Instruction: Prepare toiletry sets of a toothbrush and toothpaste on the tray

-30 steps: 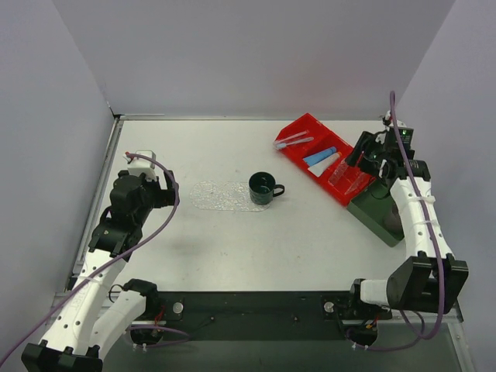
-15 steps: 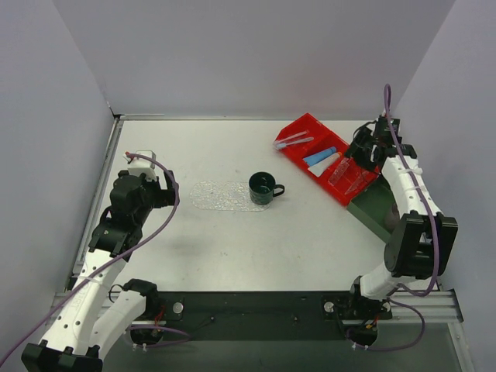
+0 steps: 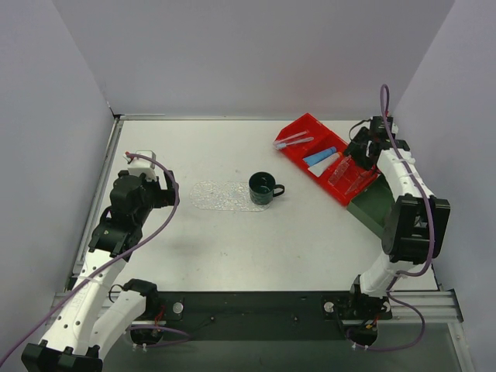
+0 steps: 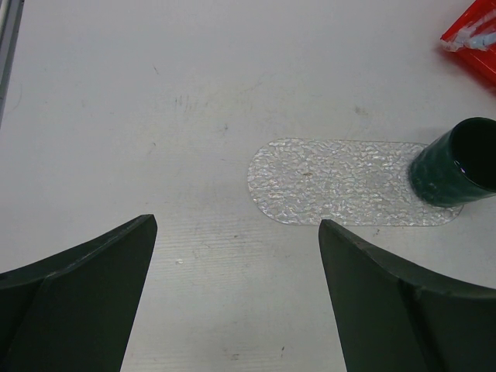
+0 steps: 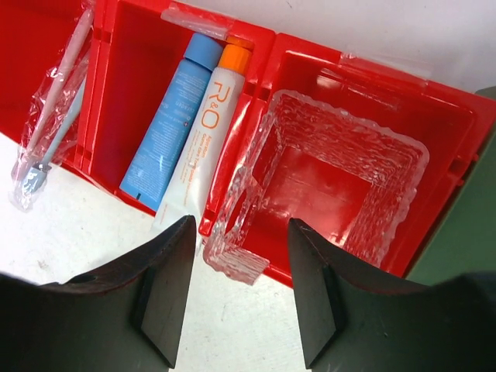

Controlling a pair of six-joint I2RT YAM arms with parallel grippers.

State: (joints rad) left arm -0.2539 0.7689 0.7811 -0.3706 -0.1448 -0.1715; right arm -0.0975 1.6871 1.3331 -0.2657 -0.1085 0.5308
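Observation:
The clear, glittery oval tray (image 3: 217,195) (image 4: 333,182) lies mid-table, and no toothbrush or toothpaste is on it. A blue toothpaste tube (image 5: 170,128) (image 3: 319,156) and a white one (image 5: 208,124) lie side by side in the red bin (image 3: 308,122). Wrapped toothbrushes (image 5: 48,116) (image 3: 293,140) lie in the bin's far compartment. My right gripper (image 5: 240,248) (image 3: 363,152) hovers open over the bin, with a clear container's corner below the gap. My left gripper (image 4: 236,232) (image 3: 164,194) is wide open and holds nothing, just left of the tray.
A dark green mug (image 3: 265,188) (image 4: 457,163) stands on the tray's right end. A clear textured square container (image 5: 232,260) fills the bin's near compartment. A dark green rectangular tray (image 3: 376,211) lies beside the bin, near the right wall.
The right arm lowered its gripper over the red bin, and its jaws narrowed somewhat. The left arm stayed still.

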